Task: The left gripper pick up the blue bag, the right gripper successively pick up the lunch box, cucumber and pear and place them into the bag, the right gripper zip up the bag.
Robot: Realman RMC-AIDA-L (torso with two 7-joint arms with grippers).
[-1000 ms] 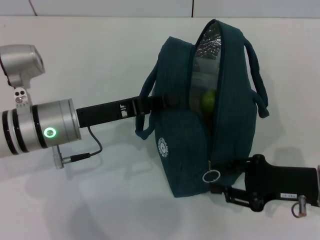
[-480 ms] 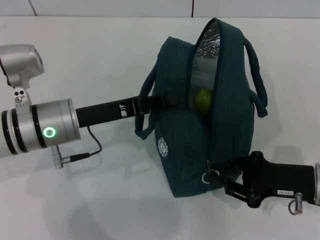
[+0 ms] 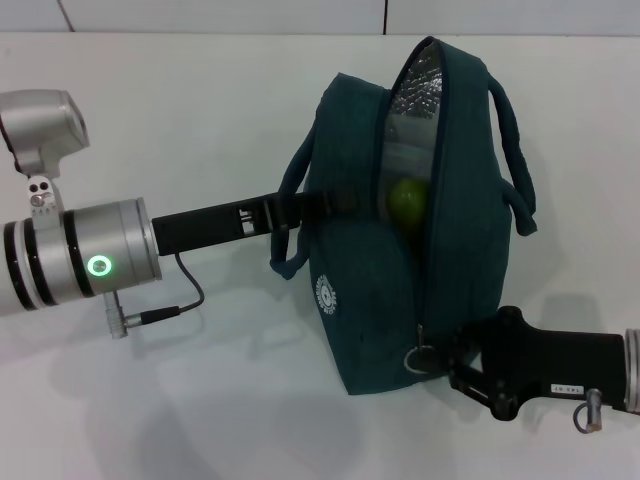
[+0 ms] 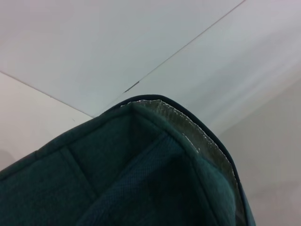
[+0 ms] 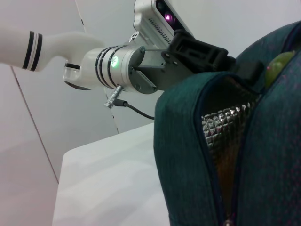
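The blue bag (image 3: 370, 280) stands on the white table with its zip open at the top, showing silver lining (image 3: 420, 90). A green pear (image 3: 406, 201) shows inside the opening; it also shows in the right wrist view (image 5: 282, 66). The lunch box and cucumber are hidden. My left gripper (image 3: 312, 207) is shut on the bag's left wall by its handle. My right gripper (image 3: 452, 362) is at the bag's near lower end, right beside the zip pull ring (image 3: 417, 358). The left wrist view shows only the bag's rim (image 4: 155, 155).
The white table (image 3: 200, 110) lies around the bag. The bag's right handle (image 3: 512, 150) loops out on the far side. A cable (image 3: 185, 290) hangs under my left arm (image 5: 127, 66).
My right gripper has been closing at the bag's lower end, and the zip pull ring has shifted slightly. The left gripper and bag hold still.
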